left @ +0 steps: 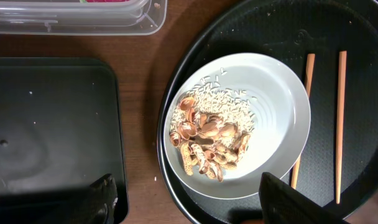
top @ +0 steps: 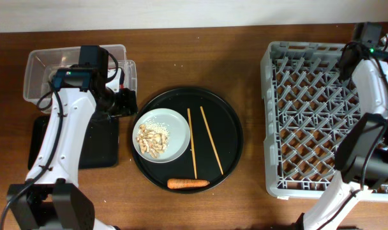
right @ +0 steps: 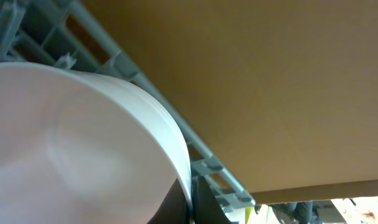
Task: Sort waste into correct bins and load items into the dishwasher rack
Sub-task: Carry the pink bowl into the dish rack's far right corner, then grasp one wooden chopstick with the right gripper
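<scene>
Overhead view shows most of the job ahead. On the round black tray point(top: 229, 128) at the middle of the tabletop point(top: 200, 57), the plate point(top: 175, 126) carries the food scraps point(top: 149, 142) and rice grains point(top: 159, 130). The chopsticks point(top: 191, 143) lie just right of it and the carrot point(top: 187, 183) lies at that tray's near edge, none of them sorted yet. The left pincer point(top: 131, 103) hovers at the plate's left edge, between the clear tub point(top: 41, 70) at the far left and the shallow black tray point(top: 104, 144) nearer. The dishwasher rack point(top: 309, 121) on the right shows only open lattice, with the right arm point(top: 376, 83) reaching to its far right corner; cup and tissue are not to be seen. Left wrist view has the left pincer released, fingers spread wide above the plate's near rim. A red sliver in the tub is probably the snack wrapper point(left: 108, 2), already binned. Right wrist view is filled by the bowl point(right: 71, 143), white inside, its rim running down between the fingers of the right pincer point(right: 190, 208). That pincer looks clenched on the bowl, rack lattice close behind, so I judge it is being loaded but is not yet set down.
</scene>
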Available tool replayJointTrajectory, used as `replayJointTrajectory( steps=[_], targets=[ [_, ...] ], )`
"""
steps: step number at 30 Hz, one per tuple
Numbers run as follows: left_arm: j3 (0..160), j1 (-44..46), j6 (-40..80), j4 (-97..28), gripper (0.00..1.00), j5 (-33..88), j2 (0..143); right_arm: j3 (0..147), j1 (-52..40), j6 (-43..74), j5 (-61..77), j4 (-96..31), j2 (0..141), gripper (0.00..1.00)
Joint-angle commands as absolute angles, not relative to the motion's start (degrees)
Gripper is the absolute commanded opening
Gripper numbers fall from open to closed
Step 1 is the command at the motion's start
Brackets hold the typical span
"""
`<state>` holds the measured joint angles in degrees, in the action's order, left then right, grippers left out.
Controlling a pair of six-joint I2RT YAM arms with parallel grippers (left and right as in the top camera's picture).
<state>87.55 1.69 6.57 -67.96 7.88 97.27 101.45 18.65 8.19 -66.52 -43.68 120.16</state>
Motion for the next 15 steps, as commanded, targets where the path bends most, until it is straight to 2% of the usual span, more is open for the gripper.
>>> replayJointTrajectory(
  steps=[1, 6, 9, 13, 14, 15],
  targets=[
    [87.9, 1.7, 7.1, -67.9, 0.73, 7.7, 96.0, 101.2, 17.0, 11.5, -64.5, -44.8, 122.4, 0.04],
    [87.9, 1.7, 7.1, -68.0, 0.73, 7.7, 96.0, 99.1, 14.9, 14.7, -58.4, -48.5, 122.5, 0.04],
    [87.9, 1.7, 7.1, -68.0, 0.73, 7.7, 96.0, 99.0, 14.5, 22.7, -58.2, -55.8, 122.5, 0.04],
    [87.9, 1.7, 7.0, -68.0, 0.73, 7.7, 96.0, 99.0, 14.5, 26.5, -50.1, -64.2, 122.5, 0.04],
    [87.9, 1.7, 7.0, -68.0, 0.73, 7.7, 96.0, 99.1, 14.5, 27.4, -48.0, -66.2, 122.4, 0.06],
    [87.9, 1.7, 7.0, -68.0, 0.73, 7.7, 96.0, 99.1, 14.5, 27.4, -46.9, -67.2, 122.0, 0.14]
  ],
)
